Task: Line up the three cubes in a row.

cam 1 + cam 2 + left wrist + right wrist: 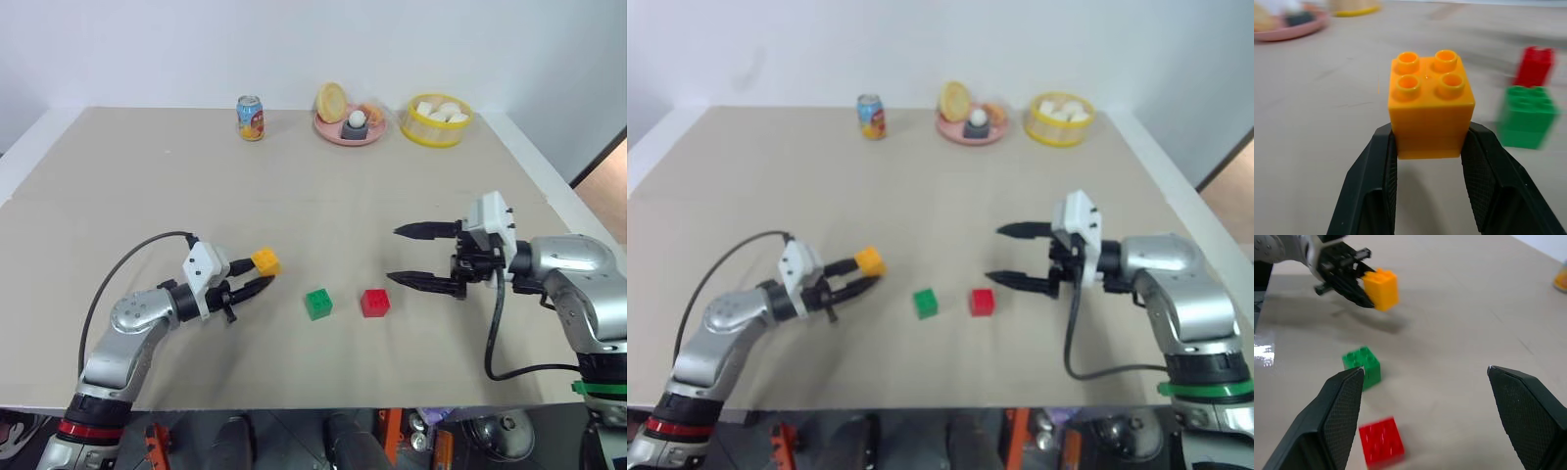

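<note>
**Ana:** Left gripper (pixel 257 275) is clamped on the orange-yellow cube (pixel 265 261), one black finger on each side wall, studs up, carried clear of the table (pixel 137 176).

**Ben:** Where do the other two sit?

**Ana:** Take the green cube (pixel 318 304) as the landmark. It rests on the table, and the red cube (pixel 375 303) is just beside it on the robot's right, a small gap between them. That pair already sets the line, running left to right across the robot's front.

**Ben:** And the held one?

**Ana:** It hangs near the green cube, on its left and a little farther from the robot. The open spot is on the green cube's left end, so I judge the coming move to be short: toward the robot, then down, with the cube's faces squared to that line.

**Ben:** Right arm?

**Ana:** Right gripper (pixel 409 256) stands wide open and empty, beyond the red cube, on the far side from the green one. The left is plainly nearer.

**Ben:** Anything in the way?

**Ana:** No. The soda can (pixel 251 117), pink plate (pixel 331 134) and yellow bowl (pixel 437 130) stand well apart, at the far edge.
</note>
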Tool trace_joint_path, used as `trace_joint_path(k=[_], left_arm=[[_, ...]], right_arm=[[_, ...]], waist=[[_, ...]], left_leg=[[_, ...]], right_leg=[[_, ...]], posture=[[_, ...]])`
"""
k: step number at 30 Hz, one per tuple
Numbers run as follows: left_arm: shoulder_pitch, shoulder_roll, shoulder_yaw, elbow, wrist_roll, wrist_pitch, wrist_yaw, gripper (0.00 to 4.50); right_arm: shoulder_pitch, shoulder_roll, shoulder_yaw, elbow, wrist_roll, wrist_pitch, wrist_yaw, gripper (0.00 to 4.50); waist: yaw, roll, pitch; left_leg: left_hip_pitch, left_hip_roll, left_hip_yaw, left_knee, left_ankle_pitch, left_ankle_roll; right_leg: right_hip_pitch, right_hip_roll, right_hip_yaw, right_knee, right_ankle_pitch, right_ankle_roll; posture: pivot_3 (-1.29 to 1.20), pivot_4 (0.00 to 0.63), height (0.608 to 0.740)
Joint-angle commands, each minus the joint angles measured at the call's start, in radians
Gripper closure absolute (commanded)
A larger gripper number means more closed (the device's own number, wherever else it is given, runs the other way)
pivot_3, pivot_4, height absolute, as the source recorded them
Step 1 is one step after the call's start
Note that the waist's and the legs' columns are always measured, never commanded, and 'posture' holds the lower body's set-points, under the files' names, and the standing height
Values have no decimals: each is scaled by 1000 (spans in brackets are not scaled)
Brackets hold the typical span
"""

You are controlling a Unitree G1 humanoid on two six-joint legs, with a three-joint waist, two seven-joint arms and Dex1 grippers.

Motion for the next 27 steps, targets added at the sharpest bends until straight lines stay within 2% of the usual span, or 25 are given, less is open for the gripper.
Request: trace_joint_path(k=[1,9,16,27], left_arm=[[-33,38,-26,31,-23,-27,-130,3225],[-105,72,-92,233,29,-151,-346,3225],[-137,40,-121,329,65,-231,-384,3225],[-118,28,-127,319,80,-252,-380,3225]], right_arm=[[49,-30,-78,-37,40,10,7,326],[136,-54,-124,-84,59,21,-1,326],[121,-43,-119,-127,89,42,-17,326],[84,-34,-85,-125,84,46,-27,326]], waist=[[1,0,0],[3,1,0],[4,1,0],[7,1,0]], left_leg=[[0,0,0,0,0,0],[1,0,0,1,0,0],[0,0,0,1,0,0],[0,0,0,2,0,0]], right_leg=[[0,0,0,0,0,0],[0,0,0,0,1,0],[1,0,0,0,1,0],[1,0,0,0,1,1]], posture=[[0,150,740],[0,150,740],[0,150,740],[0,150,740]])
